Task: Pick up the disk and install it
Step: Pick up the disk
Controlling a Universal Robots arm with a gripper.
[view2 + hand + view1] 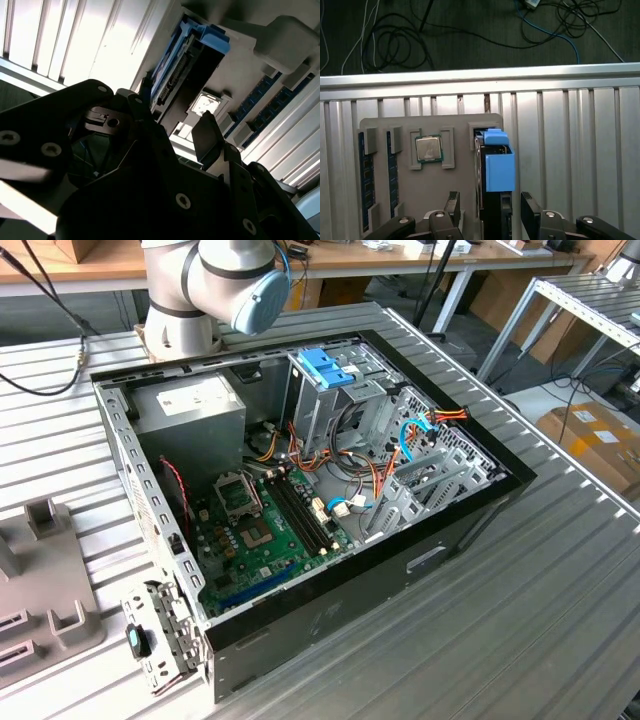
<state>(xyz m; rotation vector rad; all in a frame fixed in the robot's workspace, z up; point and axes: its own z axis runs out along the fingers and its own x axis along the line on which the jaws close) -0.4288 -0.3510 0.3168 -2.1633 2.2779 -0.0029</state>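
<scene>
Hand: the hand [491, 202] is open in the first wrist view, with one finger on each side of the disk [499, 172] and nothing gripped.
Disk: it stands on edge in a slot of the grey holder [460, 170], its light-blue carrier facing the camera. It is just beside the processor chip [429, 149].
Contact: probably none; the fingers [530, 207] look just clear of the disk, but the angle leaves this uncertain.
Case: the computer case [400, 570] lies open on the worktop [520, 620].
Progress: early. The disk has not been lifted, so both pick-up and installation remain.
</scene>
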